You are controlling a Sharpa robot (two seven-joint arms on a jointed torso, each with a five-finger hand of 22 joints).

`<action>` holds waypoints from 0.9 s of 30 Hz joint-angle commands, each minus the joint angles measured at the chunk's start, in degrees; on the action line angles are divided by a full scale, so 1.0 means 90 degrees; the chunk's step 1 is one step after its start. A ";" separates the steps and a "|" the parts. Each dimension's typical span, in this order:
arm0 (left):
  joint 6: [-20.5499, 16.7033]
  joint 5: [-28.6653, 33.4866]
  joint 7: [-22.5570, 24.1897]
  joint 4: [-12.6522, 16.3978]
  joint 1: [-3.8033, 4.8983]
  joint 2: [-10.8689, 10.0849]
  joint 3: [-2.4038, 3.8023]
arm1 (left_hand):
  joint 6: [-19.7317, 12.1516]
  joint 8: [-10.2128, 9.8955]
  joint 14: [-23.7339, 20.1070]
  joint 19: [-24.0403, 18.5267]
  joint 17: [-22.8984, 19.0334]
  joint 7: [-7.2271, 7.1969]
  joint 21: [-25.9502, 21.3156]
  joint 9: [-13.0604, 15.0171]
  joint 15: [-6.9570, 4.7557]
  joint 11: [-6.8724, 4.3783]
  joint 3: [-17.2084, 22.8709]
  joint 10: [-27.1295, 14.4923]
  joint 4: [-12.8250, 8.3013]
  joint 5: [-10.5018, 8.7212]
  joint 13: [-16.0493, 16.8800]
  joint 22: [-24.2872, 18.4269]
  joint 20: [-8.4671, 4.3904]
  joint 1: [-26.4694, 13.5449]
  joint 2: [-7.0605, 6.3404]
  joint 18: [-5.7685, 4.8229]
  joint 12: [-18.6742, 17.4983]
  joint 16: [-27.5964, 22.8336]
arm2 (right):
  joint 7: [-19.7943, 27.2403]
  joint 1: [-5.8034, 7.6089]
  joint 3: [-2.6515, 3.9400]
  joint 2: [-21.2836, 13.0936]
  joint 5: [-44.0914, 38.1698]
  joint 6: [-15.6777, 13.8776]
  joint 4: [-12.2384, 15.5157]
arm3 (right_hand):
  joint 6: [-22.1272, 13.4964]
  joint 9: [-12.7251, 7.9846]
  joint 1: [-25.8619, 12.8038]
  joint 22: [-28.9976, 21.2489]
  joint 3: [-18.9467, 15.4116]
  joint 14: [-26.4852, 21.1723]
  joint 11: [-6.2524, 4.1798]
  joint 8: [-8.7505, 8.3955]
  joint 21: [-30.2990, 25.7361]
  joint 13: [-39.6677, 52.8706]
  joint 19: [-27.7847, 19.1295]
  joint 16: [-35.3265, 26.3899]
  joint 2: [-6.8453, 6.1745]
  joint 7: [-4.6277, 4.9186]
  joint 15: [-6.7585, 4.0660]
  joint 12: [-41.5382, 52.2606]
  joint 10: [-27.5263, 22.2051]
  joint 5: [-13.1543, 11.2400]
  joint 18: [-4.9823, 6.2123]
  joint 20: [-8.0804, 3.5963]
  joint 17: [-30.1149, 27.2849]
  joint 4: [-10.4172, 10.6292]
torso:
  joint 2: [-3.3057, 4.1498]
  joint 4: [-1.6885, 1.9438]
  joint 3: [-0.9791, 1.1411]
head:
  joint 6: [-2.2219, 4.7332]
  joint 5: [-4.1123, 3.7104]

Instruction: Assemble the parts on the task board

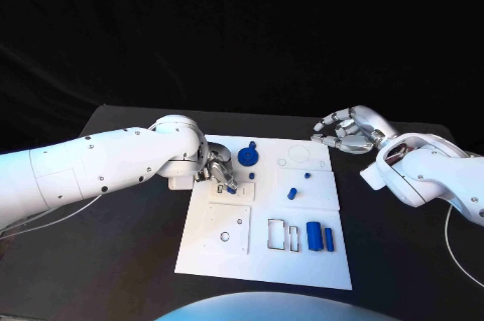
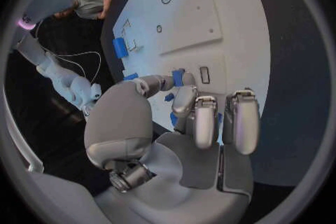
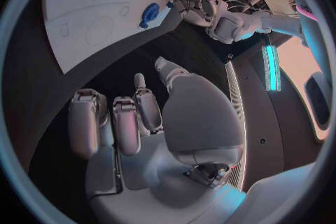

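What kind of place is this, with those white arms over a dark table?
Most likely a robotics lab or test bench. A white task board with small blue parts lies on a black table, and the left hand works at the board.

White task board [image 1: 264, 265] (blue parts [image 1: 319, 236]), black table [image 1: 121, 265], silver fingers [image 1: 224, 175]

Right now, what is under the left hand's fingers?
The left hand pinches a small blue part over the white board, beside a small slot. What lies directly beneath the fingers is covered.
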 commanded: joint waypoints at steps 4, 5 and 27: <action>0.0201 0.0071 -0.0052 -0.0043 -0.0033 0.0076 -0.0035 | 0.0464 0.0010 0.0685 0.0276 0.1676 -0.0425 0.0020 -0.0008 -0.0050 -0.0023 0.0886 0.0028 -0.0920 -0.0049 -0.0014 0.0728 -0.0049 0.0014 0.0142 -0.0037 -0.0043 0.0021 | 0.0008 -0.0004 0.0000 0.0000 -0.0043 0.0062 0.0012 | 0.0022 0.0006 0.0041 0.0347 -0.0033 0.0509 -0.0002 0.0027 -0.0037 0.0160 -0.0031 -0.0031 0.0003 -0.0003 0.0012 -0.0010 -0.0011 0.0025 0.0019 -0.0016 0.0977 0.0003 | 0.0001 -0.0008 0.0002 | -0.0001 0.0001; 0.0211 0.0075 -0.0052 -0.0052 -0.0033 0.0086 -0.0037 | 0.0463 0.0007 0.0685 0.0276 0.1676 -0.0425 0.0020 -0.0008 -0.0051 -0.0024 0.0882 0.0028 -0.0921 -0.0059 -0.0017 0.0728 -0.0050 0.0013 0.0154 -0.0037 -0.0045 0.0021 | 0.0008 -0.0004 0.0000 -0.0001 -0.0043 0.0062 0.0013 | 0.0025 0.0010 0.0068 0.0338 -0.0057 0.0508 -0.0005 0.0034 -0.0051 0.0161 -0.0036 -0.0035 0.0000 -0.0006 0.0008 -0.0009 -0.0007 0.0030 0.0022 -0.0020 0.0972 0.0010 | 0.0002 -0.0009 0.0001 | -0.0004 -0.0001; 0.0535 0.0205 -0.0060 -0.0186 -0.0034 0.0189 -0.0117 | 0.0571 -0.0004 0.0685 0.0300 0.1676 -0.0451 0.0045 -0.0015 -0.0055 -0.0035 0.0738 0.0059 -0.0878 -0.0125 -0.0033 0.0788 -0.0056 -0.0081 0.0309 -0.0050 -0.0057 0.0021 | 0.0015 -0.0004 0.0000 -0.0013 -0.0043 0.0051 0.0014 | 0.0025 0.0010 0.0068 0.0338 -0.0057 0.0508 -0.0005 0.0034 -0.0051 0.0161 -0.0036 -0.0035 0.0000 -0.0006 0.0008 -0.0009 -0.0007 0.0030 0.0022 -0.0020 0.0972 0.0010 | 0.0002 -0.0002 0.0001 | -0.0047 -0.0028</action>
